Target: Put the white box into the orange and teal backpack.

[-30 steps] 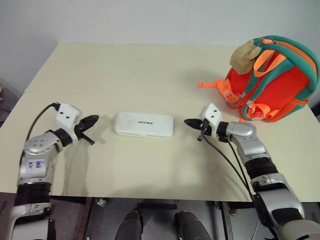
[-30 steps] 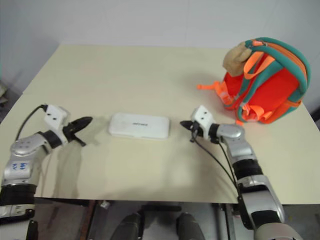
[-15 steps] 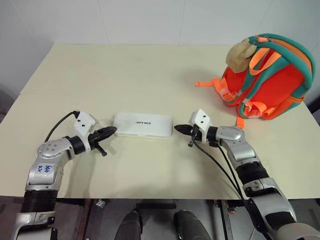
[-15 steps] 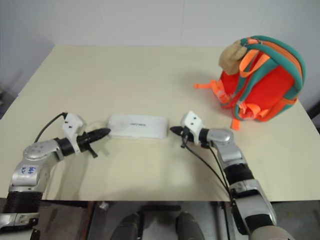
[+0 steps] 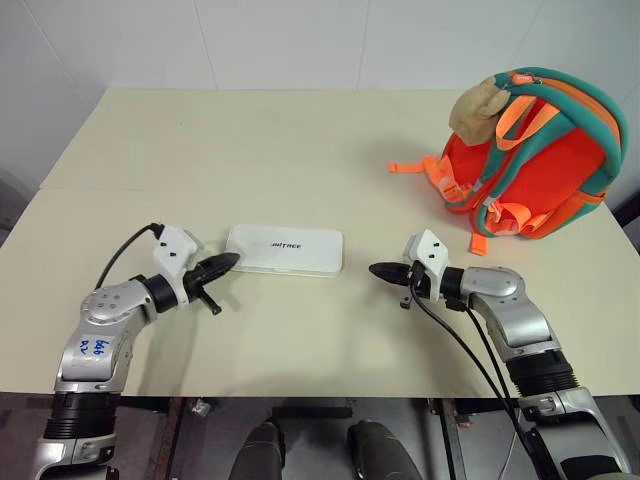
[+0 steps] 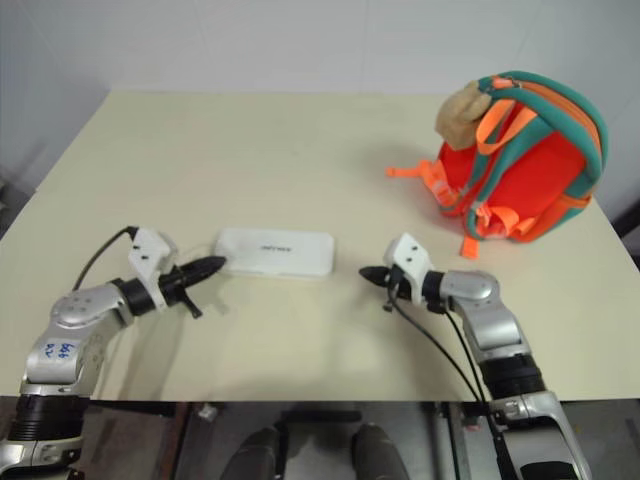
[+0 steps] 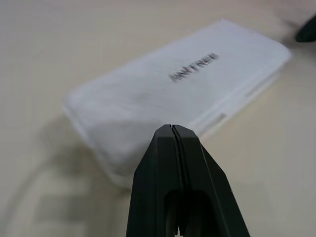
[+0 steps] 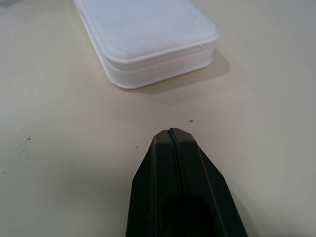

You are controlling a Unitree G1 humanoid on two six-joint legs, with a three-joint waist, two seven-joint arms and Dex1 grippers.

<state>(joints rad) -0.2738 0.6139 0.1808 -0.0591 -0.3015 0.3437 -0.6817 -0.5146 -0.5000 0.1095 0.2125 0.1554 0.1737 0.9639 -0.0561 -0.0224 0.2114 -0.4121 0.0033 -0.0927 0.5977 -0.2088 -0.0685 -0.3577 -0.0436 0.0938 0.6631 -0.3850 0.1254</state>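
Lying flat, white box (image 5: 285,249) (lettering up) long axis left-right.

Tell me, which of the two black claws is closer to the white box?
The left gripper: its tip reaches the white box, while the right gripper stops short, bare table between.

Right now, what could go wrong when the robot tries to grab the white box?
Both claws are shut, so neither can pinch the white box yet. The left claw is at one end, while the right claw sits apart from the other, so a push might just slide it. The orange and teal backpack looks closed.
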